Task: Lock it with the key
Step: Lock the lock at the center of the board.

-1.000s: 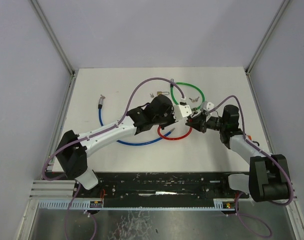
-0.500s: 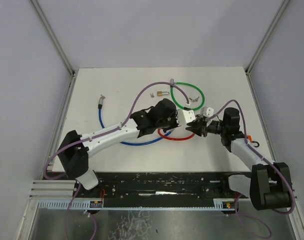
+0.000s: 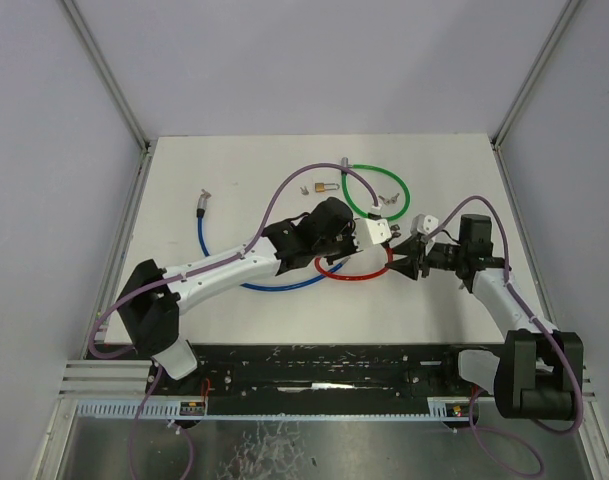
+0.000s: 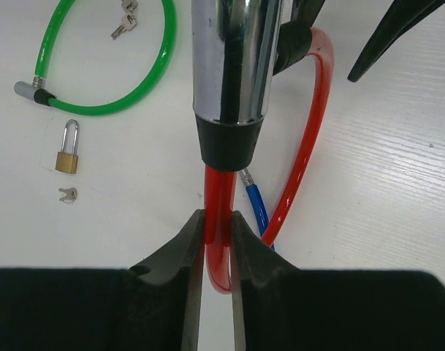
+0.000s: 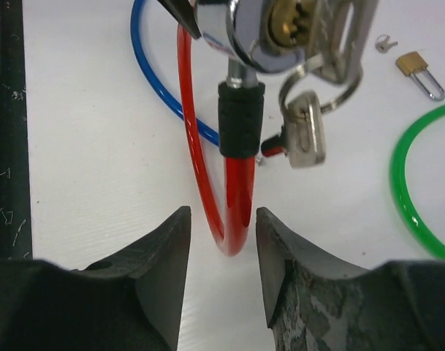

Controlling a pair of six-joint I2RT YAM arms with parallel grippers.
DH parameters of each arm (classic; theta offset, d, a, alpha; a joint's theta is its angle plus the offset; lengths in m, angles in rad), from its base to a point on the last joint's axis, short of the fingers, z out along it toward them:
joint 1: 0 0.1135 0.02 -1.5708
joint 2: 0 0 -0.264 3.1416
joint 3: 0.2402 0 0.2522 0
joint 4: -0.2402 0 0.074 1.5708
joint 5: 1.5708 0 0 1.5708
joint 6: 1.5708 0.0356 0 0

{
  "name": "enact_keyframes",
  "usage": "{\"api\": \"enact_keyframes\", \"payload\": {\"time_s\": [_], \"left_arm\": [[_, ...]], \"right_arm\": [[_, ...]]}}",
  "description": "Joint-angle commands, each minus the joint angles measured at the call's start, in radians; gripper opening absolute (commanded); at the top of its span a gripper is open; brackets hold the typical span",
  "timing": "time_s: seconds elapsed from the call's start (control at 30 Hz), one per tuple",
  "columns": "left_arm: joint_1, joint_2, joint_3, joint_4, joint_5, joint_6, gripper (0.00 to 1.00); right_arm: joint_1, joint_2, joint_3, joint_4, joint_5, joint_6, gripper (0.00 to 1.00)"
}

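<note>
The left pincer (image 4: 216, 217) is clamped on the red cable (image 4: 308, 124) of a bike lock. Its two fingers press the cable just below the black collar (image 4: 229, 142), where it enters the shiny metal barrel (image 4: 233, 51). The barrel is held up above the white table (image 3: 234, 170), near its middle, while the far bend of the red loop rests on the surface. The right pincer (image 5: 221, 213) faces the barrel's end from the other side with its fingers apart and the red cable between them, touching neither the barrel nor the keys. At that end the brass keyhole (image 5: 284, 18) shows, and a ring of keys (image 5: 306, 139) hangs just beside it; whether a key sits in the hole cannot be told. A blue cable (image 4: 257, 208) passes beneath the red loop. Farther back lie a green cable lock (image 4: 105, 111) with its own keys (image 4: 126, 22) inside its loop, a small brass padlock (image 4: 67, 157), and a tiny key (image 4: 67, 194) just beside the padlock.
</note>
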Motion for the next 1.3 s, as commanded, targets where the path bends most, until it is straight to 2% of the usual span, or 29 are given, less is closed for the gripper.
{"api": "enact_keyframes", "payload": {"time_s": [0.0, 0.2, 0.3, 0.47, 0.53, 0.67, 0.77, 0.9, 0.97, 1.0, 1.03, 1.07, 1.1, 1.2, 1.27], "left_arm": [[0.001, 0.023, 0.013, -0.023, 0.001, -0.024, 0.0], [0.001, 0.021, 0.013, -0.021, 0.015, -0.025, 0.0], [0.002, 0.018, 0.014, -0.017, 0.022, -0.025, 0.0], [0.003, 0.016, 0.023, -0.017, 0.025, -0.02, 0.0], [0.003, 0.012, 0.034, -0.022, 0.038, -0.008, 0.0], [-0.01, 0.014, 0.085, -0.063, 0.04, 0.031, 0.0], [-0.017, 0.002, 0.114, -0.084, 0.025, 0.053, 0.0], [-0.015, -0.022, 0.094, -0.1, 0.03, 0.069, 0.0], [-0.016, -0.021, 0.083, -0.107, 0.032, 0.067, 0.0], [-0.017, -0.022, 0.078, -0.106, 0.038, 0.068, 0.0], [-0.017, -0.017, 0.078, -0.105, 0.042, 0.067, 0.0], [-0.016, -0.012, 0.083, -0.105, 0.043, 0.066, 0.0], [-0.016, -0.004, 0.089, -0.105, 0.045, 0.067, 0.0], [-0.016, 0.011, 0.108, -0.104, 0.049, 0.066, 0.0], [-0.016, 0.013, 0.113, -0.105, 0.048, 0.069, 0.0]], "right_arm": [[-0.038, -0.003, 0.051, -0.091, -0.043, -0.06, 0.47], [-0.026, 0.063, -0.005, 0.215, -0.081, 0.177, 0.44], [0.007, 0.081, -0.012, 0.273, -0.062, 0.22, 0.42], [0.051, 0.065, -0.024, 0.294, -0.048, 0.225, 0.11], [0.053, 0.03, -0.022, 0.28, -0.034, 0.225, 0.01], [0.103, -0.025, 0.042, 0.112, 0.047, 0.143, 0.0], [0.104, 0.004, 0.13, 0.032, 0.057, 0.185, 0.0], [0.028, 0.097, 0.24, -0.023, -0.18, 0.291, 0.0], [0.068, 0.1, 0.287, -0.194, -0.087, 0.11, 0.0], [0.125, 0.07, 0.265, -0.185, 0.041, 0.069, 0.0], [0.172, 0.032, 0.214, -0.103, 0.137, 0.107, 0.0], [0.194, 0.0, 0.163, 0.004, 0.153, 0.157, 0.0], [0.199, -0.017, 0.136, 0.033, 0.131, 0.177, 0.0], [0.2, 0.008, 0.165, 0.006, 0.101, 0.162, 0.0], [0.199, 0.03, 0.164, 0.067, 0.171, 0.206, 0.0]]}}
